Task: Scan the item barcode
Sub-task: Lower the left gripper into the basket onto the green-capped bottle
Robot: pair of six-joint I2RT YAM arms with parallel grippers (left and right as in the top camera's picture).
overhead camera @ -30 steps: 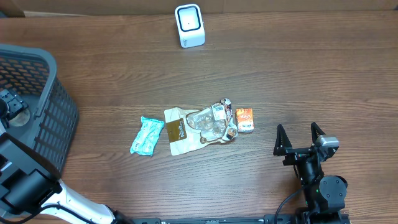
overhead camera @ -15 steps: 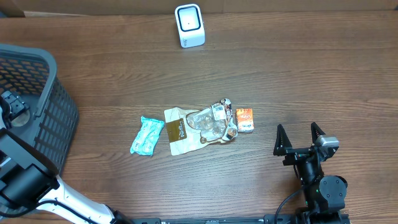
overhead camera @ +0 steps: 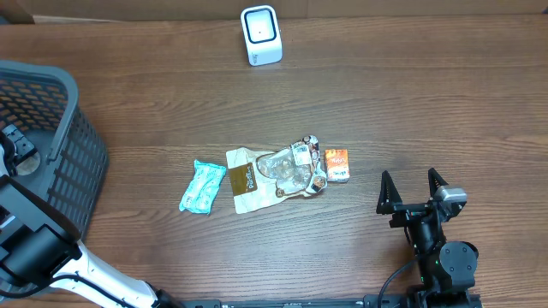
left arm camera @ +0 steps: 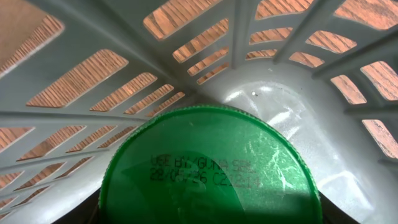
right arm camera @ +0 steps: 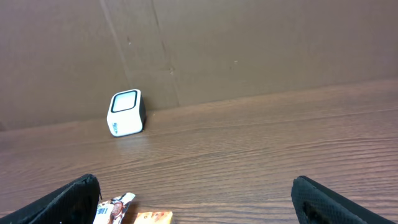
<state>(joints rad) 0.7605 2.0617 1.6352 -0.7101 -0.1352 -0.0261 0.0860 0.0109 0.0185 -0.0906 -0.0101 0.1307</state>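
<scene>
- The task looks to be at its start: no item is in front of the white barcode scanner [overhead camera: 261, 35], which stands at the far edge of the surface [overhead camera: 411, 94], well apart from both sets of fingers.
- The left fingers [overhead camera: 10, 141] reach down inside the grey basket [overhead camera: 81, 158]. Between them, filling the left wrist view, is a round green lid [left arm camera: 211, 168] with a printed use-by date, resting on the basket floor.
- The left fingers have already closed on the green-lidded item; they barely show in either view.
- The right fingers [overhead camera: 386, 192] are spread wide with nothing between them, hovering low and aimed to the right of the scanner.
- Between the right fingers and the basket lie 3 loose goods: a teal packet [overhead camera: 203, 186], a gold-and-cream packet [overhead camera: 243, 180] with a clear window [overhead camera: 295, 167], and a small orange box [overhead camera: 336, 164].
- In my judgement, left to do: lift the green-lidded item out, find its barcode (none shows on the lid) and present it to the scanner window.
</scene>
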